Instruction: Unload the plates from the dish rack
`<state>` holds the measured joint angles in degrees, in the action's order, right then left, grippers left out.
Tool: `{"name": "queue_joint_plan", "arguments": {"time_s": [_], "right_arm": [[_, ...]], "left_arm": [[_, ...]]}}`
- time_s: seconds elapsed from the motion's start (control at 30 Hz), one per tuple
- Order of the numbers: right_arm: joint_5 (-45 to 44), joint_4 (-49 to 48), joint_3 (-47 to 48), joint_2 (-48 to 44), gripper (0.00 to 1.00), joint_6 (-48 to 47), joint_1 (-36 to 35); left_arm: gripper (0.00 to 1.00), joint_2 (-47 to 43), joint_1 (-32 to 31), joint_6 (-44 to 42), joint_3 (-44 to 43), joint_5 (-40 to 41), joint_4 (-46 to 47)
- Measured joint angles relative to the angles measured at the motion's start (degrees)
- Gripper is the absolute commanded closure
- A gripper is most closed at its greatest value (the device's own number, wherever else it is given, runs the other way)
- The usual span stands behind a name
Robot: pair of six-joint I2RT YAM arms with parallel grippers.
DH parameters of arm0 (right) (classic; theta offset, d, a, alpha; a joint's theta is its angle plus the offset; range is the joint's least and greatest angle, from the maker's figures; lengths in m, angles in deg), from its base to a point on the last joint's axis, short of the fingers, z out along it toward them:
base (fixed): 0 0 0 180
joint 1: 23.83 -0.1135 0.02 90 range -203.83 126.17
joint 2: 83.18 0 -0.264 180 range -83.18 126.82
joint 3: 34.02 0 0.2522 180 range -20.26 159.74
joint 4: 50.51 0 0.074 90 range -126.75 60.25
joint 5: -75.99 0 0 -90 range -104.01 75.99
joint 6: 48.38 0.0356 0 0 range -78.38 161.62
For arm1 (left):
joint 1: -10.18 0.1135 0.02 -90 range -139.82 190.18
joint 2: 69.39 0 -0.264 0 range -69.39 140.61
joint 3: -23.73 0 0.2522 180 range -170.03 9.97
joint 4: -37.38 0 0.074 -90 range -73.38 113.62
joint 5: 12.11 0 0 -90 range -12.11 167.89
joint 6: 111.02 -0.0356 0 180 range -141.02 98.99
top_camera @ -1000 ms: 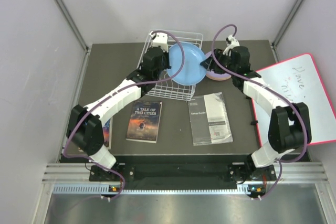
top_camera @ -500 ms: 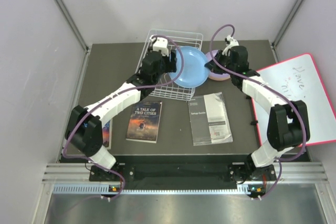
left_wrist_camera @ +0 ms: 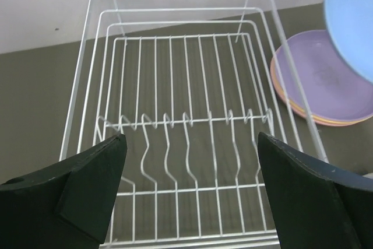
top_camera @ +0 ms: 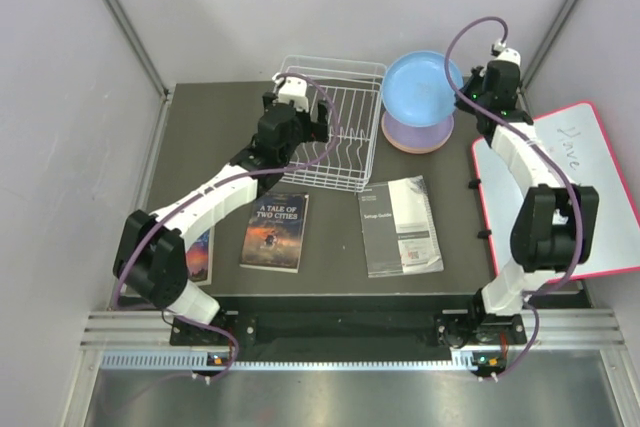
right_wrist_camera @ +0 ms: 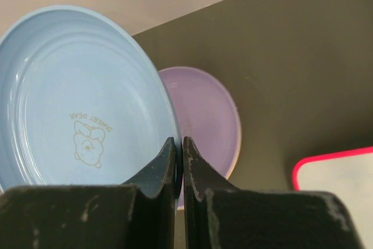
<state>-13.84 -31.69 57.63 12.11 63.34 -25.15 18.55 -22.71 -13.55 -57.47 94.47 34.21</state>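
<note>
The white wire dish rack (top_camera: 335,127) (left_wrist_camera: 175,109) stands at the back of the table with no plate in it. My left gripper (top_camera: 318,123) (left_wrist_camera: 191,144) hovers open over its near left part, holding nothing. My right gripper (top_camera: 468,95) (right_wrist_camera: 179,144) is shut on the rim of the light blue plate (top_camera: 422,87) (right_wrist_camera: 76,97) (left_wrist_camera: 352,21), held tilted up in the air above a stack to the right of the rack. The lilac purple plate (top_camera: 418,135) (right_wrist_camera: 204,115) (left_wrist_camera: 326,86) tops that stack, with an orange-tan rim (left_wrist_camera: 309,115) showing under it.
A dark book (top_camera: 275,231) and a grey manual (top_camera: 400,225) lie in front of the rack. A red-edged whiteboard (top_camera: 565,187) (right_wrist_camera: 332,167) leans at the right, beside the right arm. Another book (top_camera: 203,252) lies under the left arm.
The left gripper opened and let go of the light blue plate. The right gripper shut on its rim and carried it up and right, off the rack to above the stack.
</note>
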Motion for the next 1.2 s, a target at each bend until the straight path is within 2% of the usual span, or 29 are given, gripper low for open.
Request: {"name": "queue_joint_plan", "arguments": {"time_s": [0.5, 0.6, 0.63, 0.67, 0.83, 1.03, 1.2], "right_arm": [[-7.72, 2.99, 7.85, 17.84, 1.00, -1.77, 0.59], [-7.91, 3.19, 9.70, 20.04, 0.82, -1.84, 0.59], [-7.89, 3.28, 10.01, 20.37, 0.69, -1.79, 0.59], [-7.87, 3.23, 10.21, 20.63, 0.63, -1.81, 0.59], [-7.80, 2.75, 10.25, 20.63, 0.41, -2.21, 0.57], [-8.76, 2.73, 5.35, 15.52, 0.35, -3.82, -0.52], [-9.42, 1.38, -3.67, 1.44, 0.33, -6.32, -4.92]], "left_arm": [[0.02, -1.42, 3.52, -0.04, 4.26, 0.20, -0.09], [0.02, -1.75, 4.59, 0.17, 4.28, -0.57, -0.33], [0.02, -1.86, 4.83, 0.22, 4.31, -0.81, -0.39], [0.01, -2.01, 5.14, 0.35, 4.31, -1.03, -0.48], [0.01, -2.23, 5.99, 0.46, 4.26, -2.56, -1.51], [0.01, -2.21, 6.01, 0.92, 4.11, -3.54, -3.78], [0.01, -3.78, 6.01, 0.98, 4.33, -2.62, -4.92]]}}
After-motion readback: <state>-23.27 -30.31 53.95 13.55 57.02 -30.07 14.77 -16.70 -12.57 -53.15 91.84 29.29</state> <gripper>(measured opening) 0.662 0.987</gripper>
